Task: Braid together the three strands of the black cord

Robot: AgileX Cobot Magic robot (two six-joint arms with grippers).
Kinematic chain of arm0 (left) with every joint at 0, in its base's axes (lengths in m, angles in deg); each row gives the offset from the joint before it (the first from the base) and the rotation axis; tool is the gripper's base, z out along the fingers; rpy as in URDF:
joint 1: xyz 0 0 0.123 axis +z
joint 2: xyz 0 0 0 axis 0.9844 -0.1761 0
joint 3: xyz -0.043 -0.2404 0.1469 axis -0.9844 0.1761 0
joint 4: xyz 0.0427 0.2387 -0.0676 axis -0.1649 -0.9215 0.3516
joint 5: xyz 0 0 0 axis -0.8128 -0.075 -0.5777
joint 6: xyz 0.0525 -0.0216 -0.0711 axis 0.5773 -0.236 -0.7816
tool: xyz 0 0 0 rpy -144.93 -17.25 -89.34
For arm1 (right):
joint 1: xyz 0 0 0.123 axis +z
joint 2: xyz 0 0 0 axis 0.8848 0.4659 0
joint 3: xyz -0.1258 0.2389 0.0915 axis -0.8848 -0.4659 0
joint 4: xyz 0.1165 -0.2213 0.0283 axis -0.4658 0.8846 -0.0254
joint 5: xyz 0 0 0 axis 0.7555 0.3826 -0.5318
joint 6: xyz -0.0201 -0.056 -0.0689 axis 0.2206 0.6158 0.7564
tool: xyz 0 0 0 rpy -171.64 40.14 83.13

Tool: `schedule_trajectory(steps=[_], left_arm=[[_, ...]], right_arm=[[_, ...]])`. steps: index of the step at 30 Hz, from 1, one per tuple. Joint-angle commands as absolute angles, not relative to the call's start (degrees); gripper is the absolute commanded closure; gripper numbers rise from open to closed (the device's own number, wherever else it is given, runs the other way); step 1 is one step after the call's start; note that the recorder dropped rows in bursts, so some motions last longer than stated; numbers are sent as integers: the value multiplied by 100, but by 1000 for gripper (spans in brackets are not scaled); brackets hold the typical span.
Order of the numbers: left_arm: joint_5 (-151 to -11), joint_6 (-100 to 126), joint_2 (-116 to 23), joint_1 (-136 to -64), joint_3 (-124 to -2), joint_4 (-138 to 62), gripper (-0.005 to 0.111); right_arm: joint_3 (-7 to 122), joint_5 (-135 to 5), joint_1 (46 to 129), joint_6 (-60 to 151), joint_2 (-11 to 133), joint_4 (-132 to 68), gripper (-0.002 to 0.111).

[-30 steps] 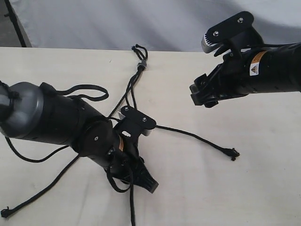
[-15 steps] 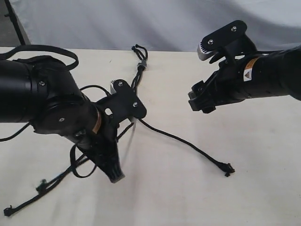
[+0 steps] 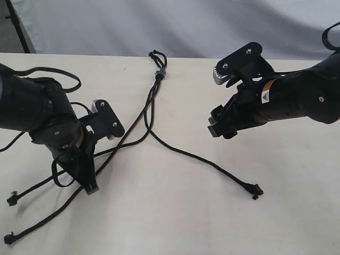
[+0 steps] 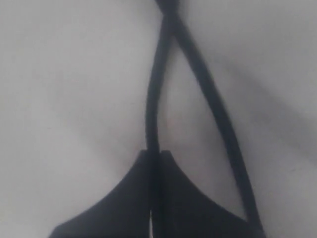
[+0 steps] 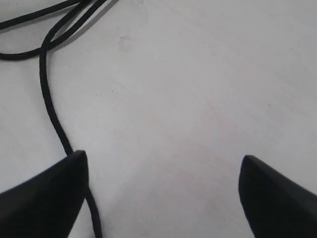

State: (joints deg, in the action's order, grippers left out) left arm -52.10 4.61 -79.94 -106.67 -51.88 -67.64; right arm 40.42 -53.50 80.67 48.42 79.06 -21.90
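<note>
One black cord [image 3: 158, 74] of three strands [image 3: 202, 158], one grey band [image 3: 160, 70], two arms [image 3: 37, 114].

Pale table [image 3: 212, 223]. Black cord [image 3: 152, 98] lies on it: grey band [image 3: 159, 71] near far edge, three strands [image 3: 202, 158] fanning toward near side, two left, one right.

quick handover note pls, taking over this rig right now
Left gripper: shut on one strand, low over the table.
Right gripper: open, empty, hovering beside the right strand.
Cord: grey band at the far edge; two strands trail to the near left, one to the near right.
Done: little if any braid visible.
Left: nearly all the braiding.
</note>
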Motion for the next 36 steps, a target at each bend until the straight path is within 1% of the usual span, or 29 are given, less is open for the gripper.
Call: schedule_trajectory(steps=[1,5,7,9,13,16,18,20,23,24,25,26,27,29,32,34,35,36], left_arm=[[-5586,403,-8140,-10639,-4985,-6434,106],[-5418,624,-8151,-10671,-4911,-5427,106],[-5189,1110,-8139,-10788,-4911,-4681,106],[-4972,1753,-8139,-11059,-4911,-3887,106],[-4619,3520,-8073,-11901,-4964,-2268,106],[-4681,3609,-7778,-12244,-5005,-2318,106],[-4775,3323,-7522,-12170,-5005,-2571,106],[-4774,2903,-7194,-11920,-5005,-2889,106],[-4824,2755,-6772,-11461,-4904,-2932,106],[-4907,2665,-6599,-11119,-4786,-2932,106],[-4961,2645,-6561,-10986,-4728,-2932,106],[-5135,2616,-6539,-10708,-4562,-2808,106],[-5217,2616,-6539,-10618,-4473,-2674,106],[-5462,2841,-6560,-10620,-4240,-2212,106],[-5489,3341,-6560,-10869,-4175,-1112,106],[-5517,3412,-6573,-11022,-4175,-903,105],[-5539,3319,-6603,-11098,-4175,-892,101],[-5559,3204,-6676,-11163,-4175,-892,93]], right_arm=[[4011,-5559,8054,4955,7911,-2141,31],[4011,-5586,8054,4955,7925,-2141,31],[4011,-5600,8054,4955,7925,-2141,31],[4011,-5612,8054,4955,7925,-2141,31],[4011,-5612,8054,4955,7925,-2141,31],[4011,-5587,8054,4955,7925,-2141,31],[4011,-5553,8054,4955,7925,-2141,31],[4011,-5542,8054,4955,7925,-2141,31],[4011,-5541,8054,4955,7925,-2158,31],[4011,-5541,8054,4887,7925,-2159,31],[4011,-5541,8054,4888,7925,-2174,31],[4011,-5528,8054,4856,7925,-2197,31],[4011,-5518,8054,4853,7925,-2292,31],[4011,-5526,8054,4853,7925,-2458,31],[4011,-5541,8065,4853,7925,-2458,31],[4011,-5541,8065,4853,7925,-2458,31],[4011,-5528,8062,4853,7925,-2458,31],[4011,-5528,8062,4853,7925,-2458,31]])
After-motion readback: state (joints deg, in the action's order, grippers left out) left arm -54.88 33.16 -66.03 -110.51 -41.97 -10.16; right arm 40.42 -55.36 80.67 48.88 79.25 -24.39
